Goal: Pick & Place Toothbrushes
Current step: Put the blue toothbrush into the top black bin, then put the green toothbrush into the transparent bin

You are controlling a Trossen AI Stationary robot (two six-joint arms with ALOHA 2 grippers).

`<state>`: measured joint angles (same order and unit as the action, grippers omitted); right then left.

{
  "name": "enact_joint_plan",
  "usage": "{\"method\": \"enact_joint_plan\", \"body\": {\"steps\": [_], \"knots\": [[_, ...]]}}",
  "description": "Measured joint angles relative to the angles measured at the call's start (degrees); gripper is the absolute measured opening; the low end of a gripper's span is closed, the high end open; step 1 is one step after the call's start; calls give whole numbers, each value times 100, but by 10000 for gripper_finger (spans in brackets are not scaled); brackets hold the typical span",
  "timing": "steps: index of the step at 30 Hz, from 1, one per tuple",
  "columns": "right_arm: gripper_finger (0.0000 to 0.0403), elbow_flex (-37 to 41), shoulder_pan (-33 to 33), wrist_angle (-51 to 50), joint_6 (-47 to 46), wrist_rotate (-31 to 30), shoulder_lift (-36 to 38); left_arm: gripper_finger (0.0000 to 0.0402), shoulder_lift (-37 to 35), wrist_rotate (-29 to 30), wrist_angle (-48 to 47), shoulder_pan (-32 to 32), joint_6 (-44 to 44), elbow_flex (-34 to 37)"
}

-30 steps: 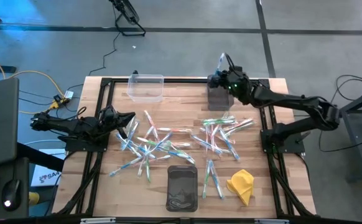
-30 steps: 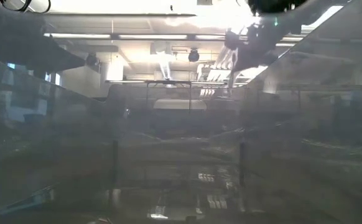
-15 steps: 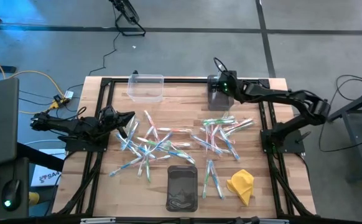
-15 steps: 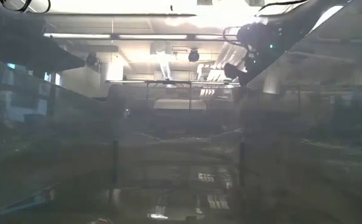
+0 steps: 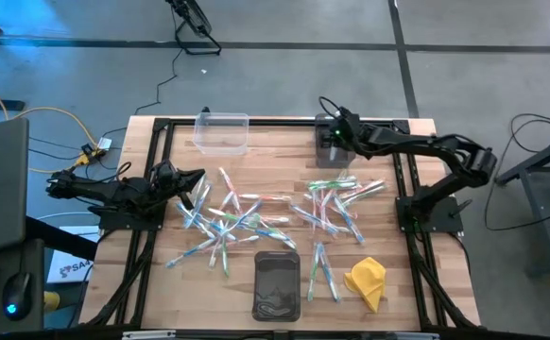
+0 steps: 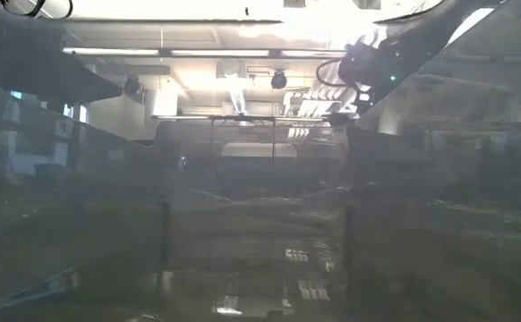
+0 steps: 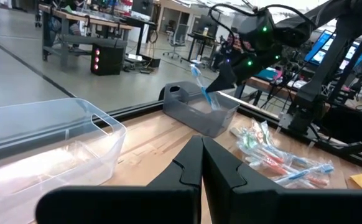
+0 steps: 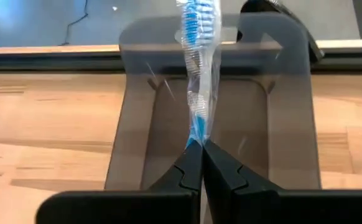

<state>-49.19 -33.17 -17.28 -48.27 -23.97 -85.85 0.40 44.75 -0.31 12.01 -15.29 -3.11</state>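
Note:
Wrapped white toothbrushes lie on the table in two loose heaps, a left heap (image 5: 228, 222) and a right heap (image 5: 336, 203), with a few more (image 5: 322, 269) near the front. My right gripper (image 5: 328, 133) hovers over the grey bin (image 5: 332, 144) at the far edge, shut on a blue toothbrush (image 8: 195, 68). The left wrist view also shows that toothbrush (image 7: 203, 87) above the grey bin (image 7: 199, 115). My left gripper (image 7: 201, 149) is shut, holds nothing, and waits at the table's left side (image 5: 195, 179). My right gripper pinches the blue toothbrush in its clear wrapper by the middle, between the two fingertips. The brush sticks forward out of the fingers, bristle head (image 8: 196, 18) farthest out. It is lifted clear, tilted, above the grey bin's open top.
A clear bin (image 5: 222, 132) stands at the far edge, left of the grey one. A dark bin (image 5: 277, 285) sits at the near edge, with a crumpled yellow cloth (image 5: 366, 280) to its right. Black frame rails run along the table's sides.
My right arm has drawn back from reaching past the far edge. Its gripper has come toward the near edge, over the grey bin, still shut on the blue toothbrush.

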Motion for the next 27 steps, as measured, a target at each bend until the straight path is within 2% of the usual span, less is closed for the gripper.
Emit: {"method": "enact_joint_plan", "body": {"steps": [8,17,20,27], "knots": [[2,0,0,0,-20,194,-348,0,1,-2,-13,0,0,-2],[4,0,0,11,285,297,-353,0,0,-4,-18,0,0,-4],[24,2,0,7,334,300,-353,0,1,-4,-20,0,0,-4],[101,7,0,65,345,275,-262,0,1,-7,-21,0,0,-4]]}}
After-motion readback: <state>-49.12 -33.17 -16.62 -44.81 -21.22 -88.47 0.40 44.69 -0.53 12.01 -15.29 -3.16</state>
